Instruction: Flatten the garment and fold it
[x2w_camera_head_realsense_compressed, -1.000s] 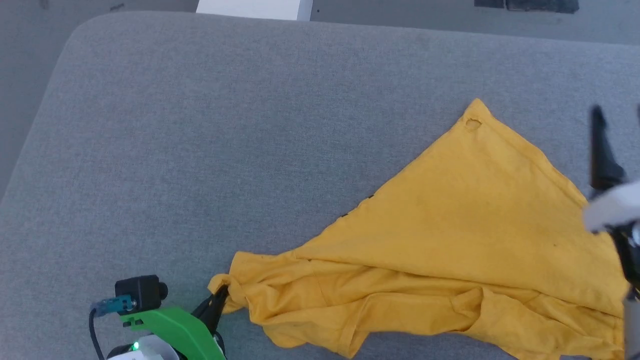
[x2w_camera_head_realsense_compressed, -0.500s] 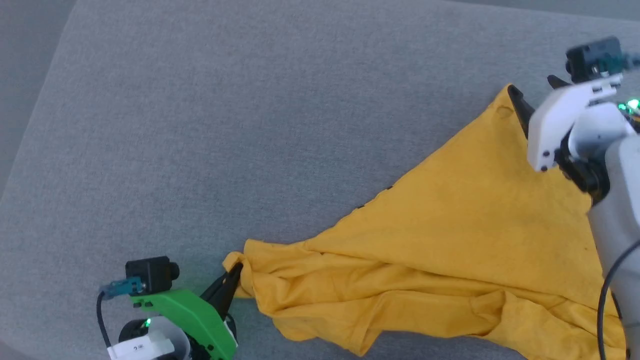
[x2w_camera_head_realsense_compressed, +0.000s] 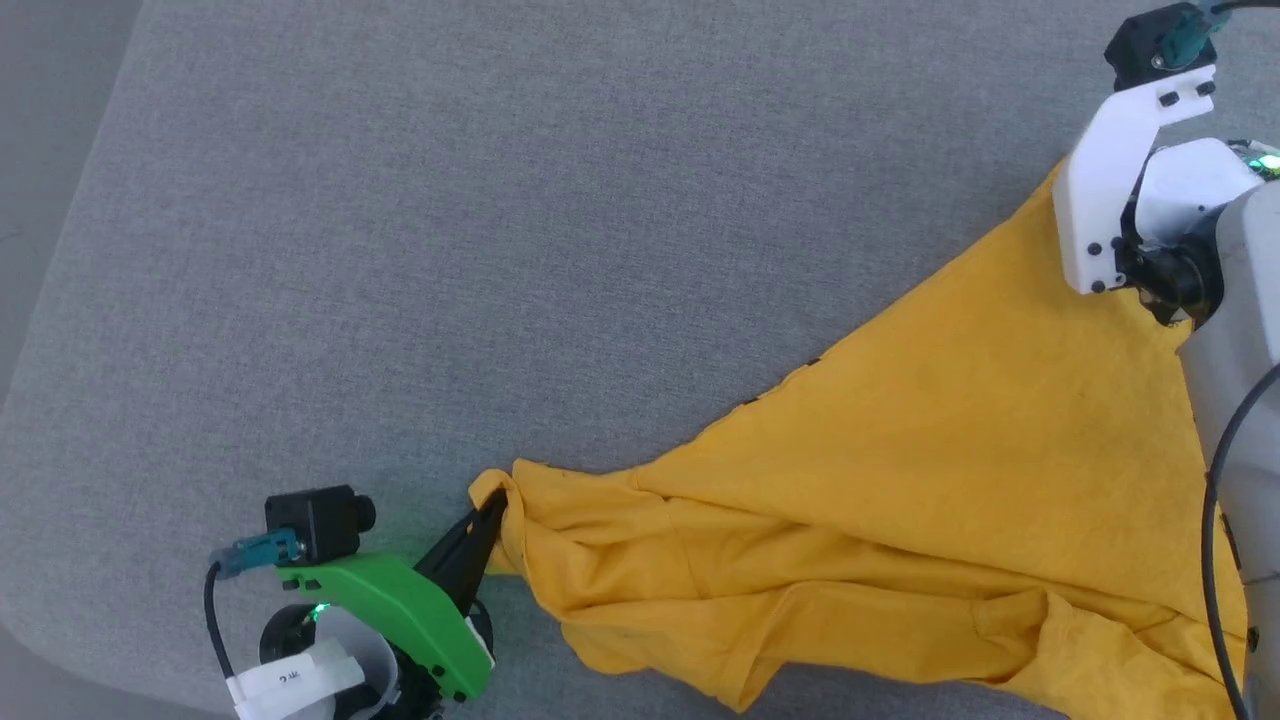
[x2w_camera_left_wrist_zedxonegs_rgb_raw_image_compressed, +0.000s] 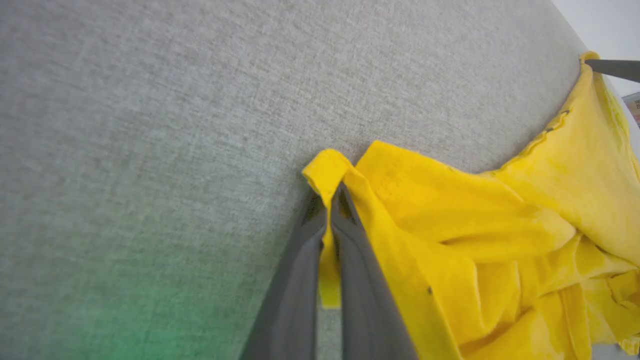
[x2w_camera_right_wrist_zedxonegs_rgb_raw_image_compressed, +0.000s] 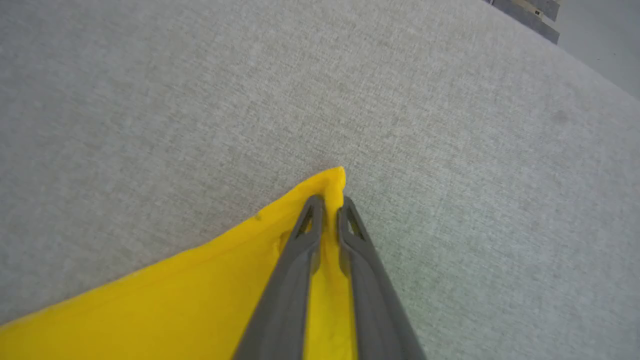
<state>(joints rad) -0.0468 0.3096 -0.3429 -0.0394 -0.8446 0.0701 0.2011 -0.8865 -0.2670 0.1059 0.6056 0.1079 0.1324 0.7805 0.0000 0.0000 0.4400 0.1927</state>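
Now | garment (x2w_camera_head_realsense_compressed: 950, 450) lies rumpled at 4 o'clock on the counter (x2w_camera_head_realsense_compressed: 500, 200) | left gripper (x2w_camera_head_realsense_compressed: 492, 515) pinches its 7 o'clock corner | right gripper (x2w_camera_right_wrist_zedxonegs_rgb_raw_image_compressed: 330, 202) nips the 2 o'clock tip | likely to stretch it flat

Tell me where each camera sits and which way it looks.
Head view: on the head, facing down at the yellow shirt on the grey cushion; left pincer, right arm show.
Left wrist view: on that wrist, looking along the left pincer pinching a shirt corner.
Right wrist view: likewise, right pincer pinching another corner.
Shared: the shirt.
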